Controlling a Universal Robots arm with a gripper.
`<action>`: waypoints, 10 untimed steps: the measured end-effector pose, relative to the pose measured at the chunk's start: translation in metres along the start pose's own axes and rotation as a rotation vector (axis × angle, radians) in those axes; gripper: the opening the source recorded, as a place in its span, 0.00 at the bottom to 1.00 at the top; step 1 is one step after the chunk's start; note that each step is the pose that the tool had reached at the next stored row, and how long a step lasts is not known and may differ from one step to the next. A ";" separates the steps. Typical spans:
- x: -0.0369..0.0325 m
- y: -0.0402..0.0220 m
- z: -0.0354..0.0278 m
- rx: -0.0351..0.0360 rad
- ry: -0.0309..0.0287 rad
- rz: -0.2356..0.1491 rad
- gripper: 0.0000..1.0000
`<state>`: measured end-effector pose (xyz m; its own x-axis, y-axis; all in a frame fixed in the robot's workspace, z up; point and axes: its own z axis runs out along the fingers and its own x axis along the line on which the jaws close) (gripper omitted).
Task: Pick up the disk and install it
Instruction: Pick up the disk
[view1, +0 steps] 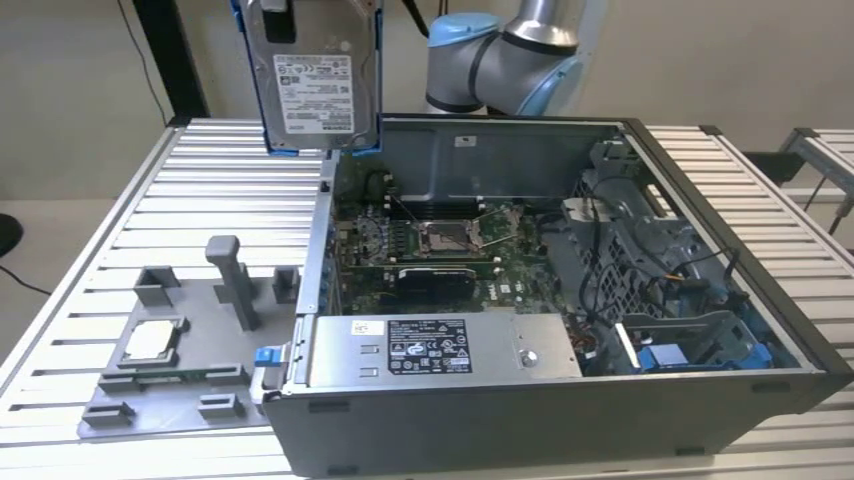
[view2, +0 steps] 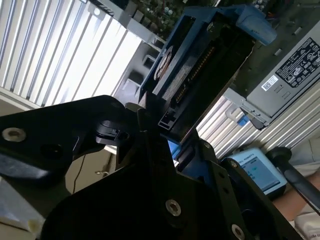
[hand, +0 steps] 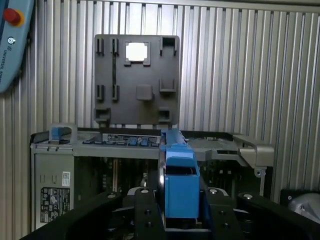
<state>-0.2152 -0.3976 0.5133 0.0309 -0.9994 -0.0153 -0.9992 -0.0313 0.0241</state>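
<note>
Your slatted metal table (view1: 80, 250) stands before a pale wall (view1: 67, 60). On it a grey fixture plate (view1: 174, 412) carries a small square chip (view1: 150, 340) — just beside it, toward the exterior view's right, the open computer case (view1: 534, 425) holds a motherboard (view1: 434, 240) and a grey power box (view1: 427, 350). The gripper (hand: 181, 207) is clamped on the disk (view1: 318, 85) — upright, in the air above the case's wall.

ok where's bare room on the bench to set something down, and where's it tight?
Free: slatted table between the grey fixture tray and the far edge, on the exterior view's left of the case, near the raised disk; also the strip at the exterior view's right. Crowded: the tray, with posts and chip, and the case interior, packed with boards and cables.
</note>
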 end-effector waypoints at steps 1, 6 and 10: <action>0.0001 -0.0040 -0.0001 0.0001 0.0000 0.000 0.00; 0.0007 -0.0236 -0.0005 0.0001 -0.0001 0.000 0.00; 0.0012 -0.0387 -0.0010 0.0000 0.0000 0.000 0.00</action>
<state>-0.1764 -0.3976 0.5134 0.0309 -0.9994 -0.0152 -0.9992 -0.0313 0.0242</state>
